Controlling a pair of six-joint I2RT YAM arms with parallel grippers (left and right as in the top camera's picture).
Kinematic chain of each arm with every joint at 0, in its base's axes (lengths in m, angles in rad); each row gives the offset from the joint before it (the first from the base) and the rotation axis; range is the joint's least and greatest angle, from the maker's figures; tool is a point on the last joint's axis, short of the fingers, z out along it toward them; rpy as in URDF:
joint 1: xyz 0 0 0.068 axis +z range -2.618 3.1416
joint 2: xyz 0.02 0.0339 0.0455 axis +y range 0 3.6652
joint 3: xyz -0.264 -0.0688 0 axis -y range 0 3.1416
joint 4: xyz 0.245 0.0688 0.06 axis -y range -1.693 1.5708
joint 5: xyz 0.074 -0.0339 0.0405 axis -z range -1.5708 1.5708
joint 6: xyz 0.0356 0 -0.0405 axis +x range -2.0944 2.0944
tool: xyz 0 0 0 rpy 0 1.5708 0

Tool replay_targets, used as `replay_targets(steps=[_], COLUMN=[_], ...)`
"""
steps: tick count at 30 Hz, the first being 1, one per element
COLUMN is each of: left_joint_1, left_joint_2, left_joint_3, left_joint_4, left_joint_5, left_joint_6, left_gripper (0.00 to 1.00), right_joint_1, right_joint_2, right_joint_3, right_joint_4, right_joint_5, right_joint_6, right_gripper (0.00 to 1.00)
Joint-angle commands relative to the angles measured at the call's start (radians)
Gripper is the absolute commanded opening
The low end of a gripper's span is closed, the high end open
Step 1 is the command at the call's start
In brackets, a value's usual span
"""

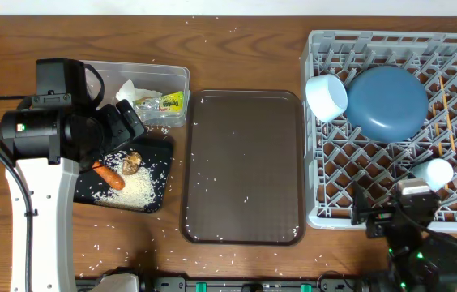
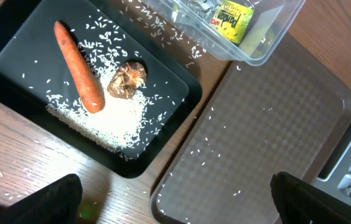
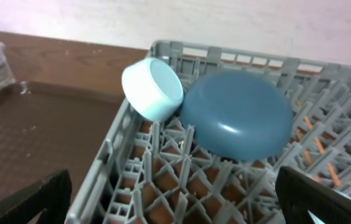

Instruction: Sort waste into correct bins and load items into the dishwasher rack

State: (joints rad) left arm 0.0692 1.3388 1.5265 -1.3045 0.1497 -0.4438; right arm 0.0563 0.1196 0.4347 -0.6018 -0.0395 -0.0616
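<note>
One grey dishwasher rack (image 1: 390, 37) holds one upturned blue bowl (image 1: 388, 102), one white bowl (image 1: 326, 96) on its side, two small cups (image 1: 438, 172) and thin chopsticks (image 1: 447, 113). One brown serving tray (image 1: 245, 178) carries stray rice grains (image 1: 230, 135). One clear tub (image 1: 176, 75) holds a tissue (image 1: 134, 91) and a yellow-green wrapper (image 1: 172, 102). One black tray (image 2: 26, 56) holds one carrot piece (image 2: 79, 68), one brown lump (image 2: 127, 79) and a rice heap (image 2: 116, 118). The left end effector (image 2: 175, 186) and the right end effector (image 3: 174, 180) both gape wide, empty.

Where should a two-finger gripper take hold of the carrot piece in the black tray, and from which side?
Come down from above and pinch the carrot piece across its narrow width, on the half away from the brown lump. It lies flat in the black tray, long and slim, with mostly bare floor either side there.
</note>
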Motion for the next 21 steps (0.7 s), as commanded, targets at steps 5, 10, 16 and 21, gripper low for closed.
replay_targets(steps=[5, 10, 16, 21], left_joint_1=[0.003, 0.003, 0.003, 0.003], left_joint_2=[-0.004, -0.004, -0.004, -0.004], left_joint_3=[0.001, 0.001, 0.001, 0.001], left_joint_4=[-0.004, -0.004, -0.004, -0.004], left_joint_5=[-0.012, -0.013, -0.013, -0.013], left_joint_6=[0.010, 0.010, 0.010, 0.010], left_gripper=[0.98, 0.98, 0.98, 0.98], right_joint_1=[-0.010, -0.010, -0.010, -0.010], right_joint_2=[-0.114, -0.114, -0.114, -0.114], right_joint_3=[-0.220, -0.318, -0.408, -0.430], right_joint_4=[0.171, 0.313, 0.498, 0.533], right_joint_5=[0.010, 0.010, 0.009, 0.010], right_joint_6=[0.024, 0.024, 0.024, 0.024], right_gripper=[0.99, 0.99, 0.99, 0.99])
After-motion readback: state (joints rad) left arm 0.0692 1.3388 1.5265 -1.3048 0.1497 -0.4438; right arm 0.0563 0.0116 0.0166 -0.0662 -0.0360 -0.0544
